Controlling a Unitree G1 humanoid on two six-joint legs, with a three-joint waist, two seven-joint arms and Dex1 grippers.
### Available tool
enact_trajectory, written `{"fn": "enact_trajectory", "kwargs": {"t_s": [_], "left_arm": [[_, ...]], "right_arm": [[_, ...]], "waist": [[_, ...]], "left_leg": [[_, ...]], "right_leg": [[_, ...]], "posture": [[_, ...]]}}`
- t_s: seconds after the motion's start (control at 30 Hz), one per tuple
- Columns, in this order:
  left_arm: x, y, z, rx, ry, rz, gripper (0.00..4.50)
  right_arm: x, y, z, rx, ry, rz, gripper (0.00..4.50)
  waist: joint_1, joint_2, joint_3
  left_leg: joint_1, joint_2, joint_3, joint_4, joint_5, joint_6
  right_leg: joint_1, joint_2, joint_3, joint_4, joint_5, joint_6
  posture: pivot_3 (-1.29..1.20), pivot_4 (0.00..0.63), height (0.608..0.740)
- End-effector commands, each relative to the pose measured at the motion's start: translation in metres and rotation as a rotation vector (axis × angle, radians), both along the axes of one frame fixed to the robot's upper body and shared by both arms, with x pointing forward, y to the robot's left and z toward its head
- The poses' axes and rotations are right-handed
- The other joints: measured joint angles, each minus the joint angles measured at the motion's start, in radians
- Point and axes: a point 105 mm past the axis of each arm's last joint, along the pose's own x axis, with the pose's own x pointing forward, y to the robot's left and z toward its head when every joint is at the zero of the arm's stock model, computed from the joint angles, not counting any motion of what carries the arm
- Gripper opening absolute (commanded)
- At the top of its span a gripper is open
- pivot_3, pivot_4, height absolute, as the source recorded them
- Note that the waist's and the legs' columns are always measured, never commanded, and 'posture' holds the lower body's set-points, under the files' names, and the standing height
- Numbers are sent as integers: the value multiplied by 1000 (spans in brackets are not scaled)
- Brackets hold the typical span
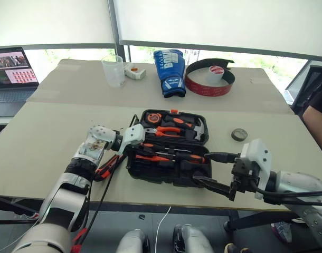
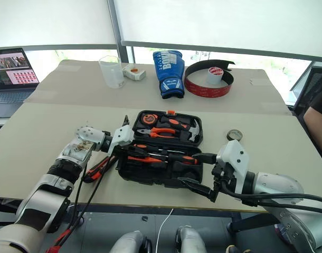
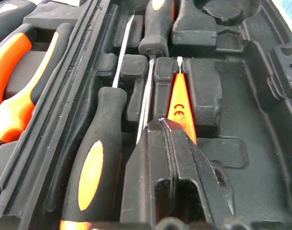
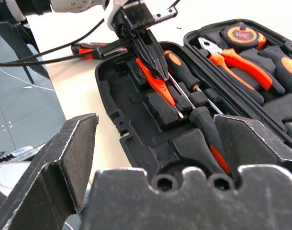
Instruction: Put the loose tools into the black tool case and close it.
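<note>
1. I see the black tool case (image 1: 171, 153) lying open on the table (image 1: 45, 132), near the front edge, with its lid half away from me holding pliers, a hammer and a tape measure.
2. My left gripper (image 4: 148, 57) is down in the near half of the case, fingers pressed together, their tips on the thin orange screwdriver (image 3: 178, 103). That screwdriver lies in its slot beside two black-and-orange screwdrivers (image 3: 95, 158), all three running along the length of the case.
3. My right gripper (image 1: 216, 171) hovers at the case's right end, spread wide and holding nothing.
4. The utility knife (image 1: 105, 167) lies on the table just left of the case, beside my left forearm, so the left arm is nearer to it (its long axis slants toward the case).
5. The small dark tape roll (image 1: 239, 135) sits on the table right of the case, nearer my right gripper.
</note>
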Motion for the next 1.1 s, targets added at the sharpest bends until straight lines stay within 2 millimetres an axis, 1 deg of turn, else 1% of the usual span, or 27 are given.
{"fn": "enact_trajectory", "kwargs": {"t_s": [0.03,0.17,0.33,0.4,0.43,0.47,0.5,0.57,0.6,0.63,0.7,0.77,0.8,0.87,0.93,1.1], "left_arm": [[-3,13,-1,7,38,32,29],[-2,29,19,-60,8,106,29],[-4,54,45,-139,6,244,29],[-9,66,53,-157,9,297,528],[-14,77,57,-163,8,334,764],[-24,96,59,-159,-2,409,1133],[-32,109,61,-150,-11,460,1511],[-49,135,56,-120,-3,586,2293],[-61,149,49,-101,16,652,2645],[-71,161,43,-78,28,710,2886],[-86,175,33,-38,47,791,3640],[-95,181,26,-19,53,842,4389],[-98,180,25,-22,56,855,4458],[-101,174,26,-36,64,860,4458],[-100,166,26,-34,81,849,4458],[-87,145,20,-4,141,856,4458]], "right_arm": [[-1,1,6,-3,-28,12,4500],[3,1,7,-8,-30,27,4500],[9,2,9,-13,-38,61,4500],[10,3,9,-24,-34,85,4500],[9,4,7,-46,-33,107,4500],[8,6,5,-78,-31,157,4500],[6,7,2,-101,-29,192,4500],[8,11,3,-109,-38,239,4500],[10,13,6,-100,-47,258,4500],[11,15,9,-94,-55,277,4500],[13,17,12,-89,-67,302,4500],[14,18,13,-85,-68,317,4500],[15,19,13,-84,-67,322,4500],[16,20,11,-88,-65,333,4500],[16,20,10,-98,-68,338,4500],[10,20,9,-106,-70,343,4500]], "waist": [[-3,0,0],[-14,0,0],[-9,0,0],[-6,0,0],[-8,0,0],[-10,0,0],[-17,0,0],[-34,0,0],[-35,0,0],[-37,1,1],[-32,2,1],[-18,2,2],[-6,3,2],[9,3,2],[20,3,2],[20,3,2]], "left_leg": [[0,0,0,0,0,0],[0,0,0,0,0,0],[-1,1,0,0,0,-1],[-1,1,0,0,0,-1],[-1,1,0,0,0,-1],[-1,0,0,0,0,-1],[-1,0,0,0,0,-1],[0,1,0,-2,-1,-2],[1,1,0,-2,-1,-3],[1,1,0,-2,-1,-3],[2,1,0,-3,-1,-4],[2,1,0,-3,-2,-5],[2,1,-1,-3,-2,-5],[1,1,-2,-3,-6,-13],[1,0,-2,-3,-5,-14],[-1,0,-2,-3,-5,-14]], "right_leg": [[0,0,0,0,0,0],[-1,0,0,0,0,0],[-1,0,0,0,0,0],[-1,0,0,0,0,0],[-1,0,0,0,0,0],[-1,0,0,-1,0,0],[-1,0,0,-1,0,0],[-2,0,2,-1,0,0],[-2,0,2,-1,-1,-1],[-2,0,1,-1,-1,-1],[-2,-1,1,-1,-2,-1],[-2,-1,0,-1,-3,-1],[-2,-2,-1,-1,-3,-1],[-2,-5,-3,-1,-2,-1],[-2,-9,-6,-1,-2,-1],[-1,-10,-9,0,-2,-1]], "posture": [[0,150,727],[0,150,727],[0,150,727],[0,150,727],[0,150,727],[0,150,727],[0,150,727],[0,150,727],[0,150,727],[0,150,727],[0,150,727],[0,150,727],[0,150,727],[0,150,727],[0,150,727],[0,150,727]]}}
